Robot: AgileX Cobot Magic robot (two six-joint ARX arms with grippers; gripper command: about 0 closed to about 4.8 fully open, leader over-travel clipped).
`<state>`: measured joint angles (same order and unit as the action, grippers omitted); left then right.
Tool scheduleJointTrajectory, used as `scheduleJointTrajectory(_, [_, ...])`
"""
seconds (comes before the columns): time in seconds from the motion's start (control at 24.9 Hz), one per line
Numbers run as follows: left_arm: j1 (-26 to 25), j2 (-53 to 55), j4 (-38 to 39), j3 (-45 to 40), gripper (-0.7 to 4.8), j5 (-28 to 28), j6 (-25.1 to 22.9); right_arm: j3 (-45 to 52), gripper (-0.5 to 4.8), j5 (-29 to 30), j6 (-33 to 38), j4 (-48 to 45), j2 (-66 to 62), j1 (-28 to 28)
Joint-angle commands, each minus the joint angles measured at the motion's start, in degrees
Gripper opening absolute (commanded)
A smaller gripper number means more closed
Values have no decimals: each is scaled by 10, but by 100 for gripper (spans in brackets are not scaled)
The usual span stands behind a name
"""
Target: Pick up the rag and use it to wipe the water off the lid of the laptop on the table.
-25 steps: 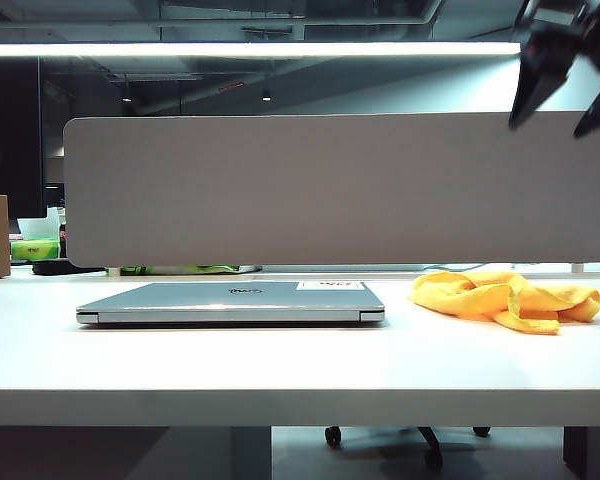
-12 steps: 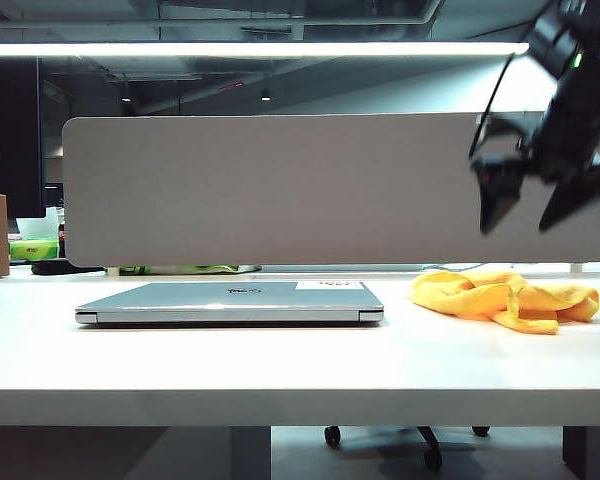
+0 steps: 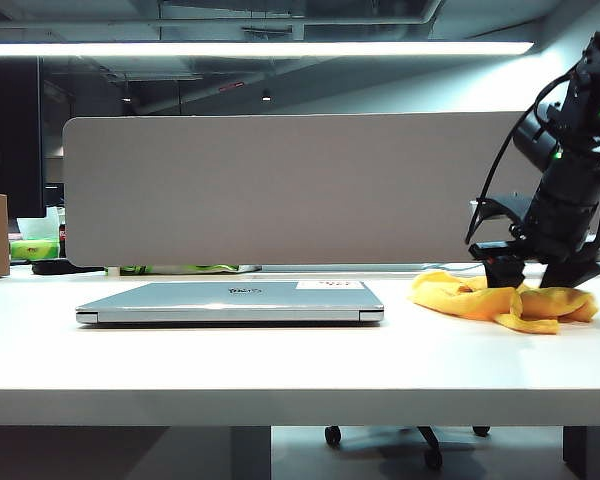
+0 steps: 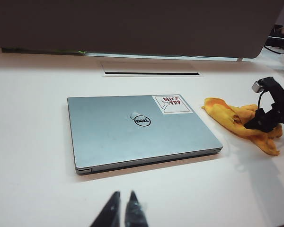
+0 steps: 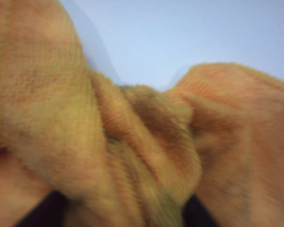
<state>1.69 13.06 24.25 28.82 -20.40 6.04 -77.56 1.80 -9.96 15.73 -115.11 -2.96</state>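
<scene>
Right gripper (image 3: 533, 274) was down on the soft, crumpled yellow-orange rag (image 3: 500, 297), its two dark fingers (image 3: 503, 270) standing apart and straddling a raised fold. In the right wrist view the rag (image 5: 132, 142) filled nearly the whole picture, blurred, with two dark fingertips (image 5: 40, 210) visible on either side of the bunched cloth. Whether the cloth was actually pinched could not be told; the jaws stood spread around it.

Left gripper (image 4: 121, 212) hung high over the bare white table (image 4: 33, 179), on the near side of the laptop, well apart from it. Its two dark fingers (image 4: 110, 213) were pressed almost together, holding nothing.

The thin silver-grey laptop (image 3: 230, 301) lay closed and flat on the wide white table (image 3: 280, 365). The rag (image 4: 239, 123) lay just beside the laptop's right edge, not touching it. The flat silver-grey lid (image 4: 132, 130) carried a small dark round logo (image 4: 142, 121) near its centre and a white rectangular sticker (image 4: 171, 104) at the corner nearest the rag. A pale grey divider panel (image 3: 280, 190) stood behind the laptop.
</scene>
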Motion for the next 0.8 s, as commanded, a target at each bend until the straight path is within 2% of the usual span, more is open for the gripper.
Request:
scheduleJointTrajectory(0.04, [0,0,-7,3,19,-2,0,-2,78,-4,-4,11,2,-6])
scheduleJointTrajectory(0.08, [0,0,-7,3,19,-2,0,-4,6,-2,-5,10,7,-9])
scheduleJointTrajectory(0.12, [0,0,-7,3,19,-2,0,-11,-5,-2,-6,12,11,-18])
scheduleJointTrajectory(0.36, [0,0,-7,3,19,-2,0,-180,-5,-4,-5,80,21,-109])
scheduleJointTrajectory(0.48, [0,0,-7,3,19,-2,0,-264,-5,-14,8,31,15,-174])
scheduleJointTrajectory(0.6, [0,0,-7,3,19,-2,0,-330,-5,-41,10,20,-25,-219])
scheduleJointTrajectory(0.8, [0,0,-7,3,19,-2,0,-367,-5,-40,10,-12,-106,-261])
